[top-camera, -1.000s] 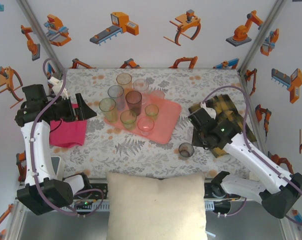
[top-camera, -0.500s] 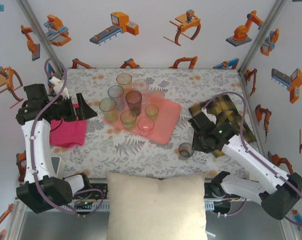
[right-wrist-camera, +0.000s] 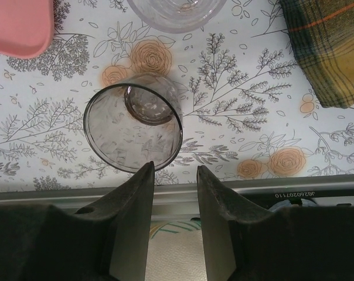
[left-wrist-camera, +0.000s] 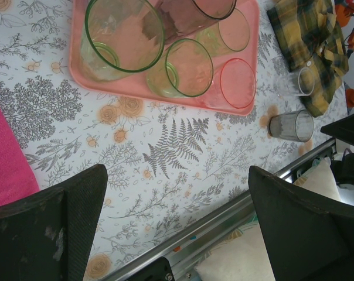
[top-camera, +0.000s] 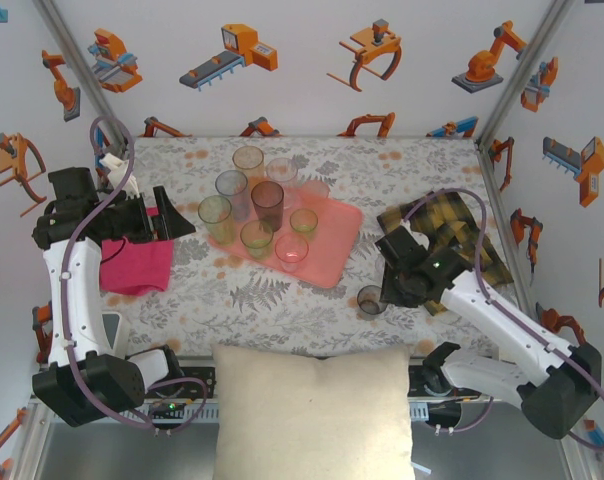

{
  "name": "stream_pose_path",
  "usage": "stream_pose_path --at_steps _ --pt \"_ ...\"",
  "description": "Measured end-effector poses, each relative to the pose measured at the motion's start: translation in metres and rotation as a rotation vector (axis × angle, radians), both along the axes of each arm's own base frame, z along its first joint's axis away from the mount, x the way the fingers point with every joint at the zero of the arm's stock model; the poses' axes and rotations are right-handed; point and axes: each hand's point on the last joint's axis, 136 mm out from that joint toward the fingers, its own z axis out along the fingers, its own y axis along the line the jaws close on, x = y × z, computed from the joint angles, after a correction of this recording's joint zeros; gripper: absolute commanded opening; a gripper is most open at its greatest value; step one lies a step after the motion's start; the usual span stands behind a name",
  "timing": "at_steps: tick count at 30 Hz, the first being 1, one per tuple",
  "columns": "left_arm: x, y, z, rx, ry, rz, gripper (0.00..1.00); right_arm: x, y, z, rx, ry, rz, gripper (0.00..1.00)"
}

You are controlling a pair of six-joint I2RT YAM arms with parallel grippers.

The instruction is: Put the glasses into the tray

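Right gripper, seen from overhead, has moved toward the near edge over the last second. It now sits at about 2 o'clock of the grey glass, very close to it. That glass has not moved. It stands on the table, off the pink tray, at about 5 o'clock from it. Several glasses already stand on the tray. At 9 o'clock of the tray, the left gripper has barely shifted.

From the left wrist camera, the left gripper is spread wide and empty. The tray lies at 12 o'clock, the grey glass at 3 o'clock. A clear glass stands by the plaid cloth.

From the right wrist camera, the right gripper has a narrow gap between its fingers and nothing in it. The grey glass stands upright at 11 o'clock of the tips. Whether the left tip touches its rim, I cannot tell. This looks like the final approach to pinch the rim.
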Motion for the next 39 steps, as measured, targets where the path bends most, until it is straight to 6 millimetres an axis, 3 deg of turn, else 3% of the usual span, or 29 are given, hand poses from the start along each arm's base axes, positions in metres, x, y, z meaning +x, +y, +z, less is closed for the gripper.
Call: stream_pose_path --at_steps 9,39 --pt "0.0 0.0 0.0 0.0 -0.001 0.0 0.97 0.0 0.002 -0.016 -0.009 0.045 -0.01 0.36" --pt "0.0 0.0 0.002 0.002 -0.009 0.0 0.97 0.011 0.004 -0.042 -0.009 0.08 -0.039 0.33"
